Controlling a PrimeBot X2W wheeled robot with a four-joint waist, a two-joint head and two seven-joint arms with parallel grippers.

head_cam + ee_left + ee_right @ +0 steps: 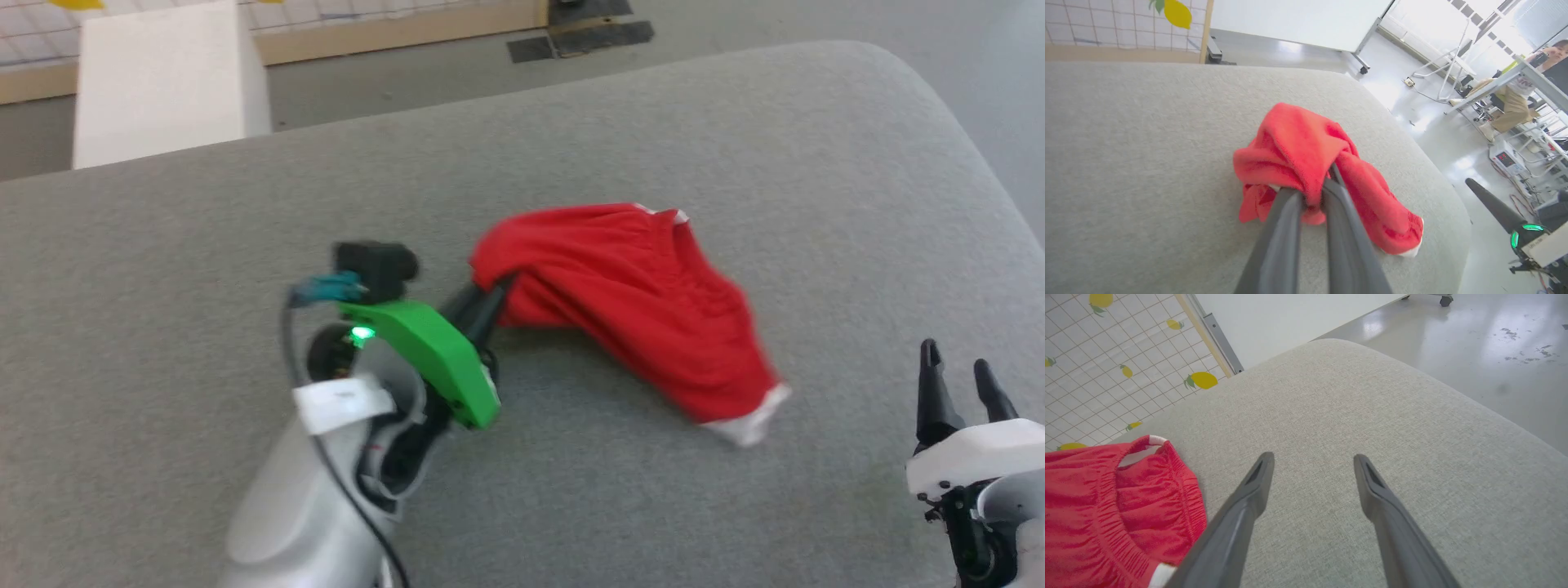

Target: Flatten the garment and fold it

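Observation:
The red shorts [637,302] lie bunched on the grey cushioned surface [653,122], with white trim at the near right corner. My left gripper [490,298] is shut on the left edge of the shorts, lifting that part off the surface. In the left wrist view the red fabric [1298,159] drapes over and between the two dark fingers [1282,228]. My right gripper [959,380] stands open at the lower right, apart from the shorts. In the right wrist view its fingers [1249,498] spread wide over bare cushion, with the gathered waistband [1106,506] at the left.
A white box [163,77] stands beyond the cushion's far left edge. The cushion's rounded right edge [980,163] drops to the floor. A person [1523,90] sits at a desk far off in the left wrist view, among cables and equipment.

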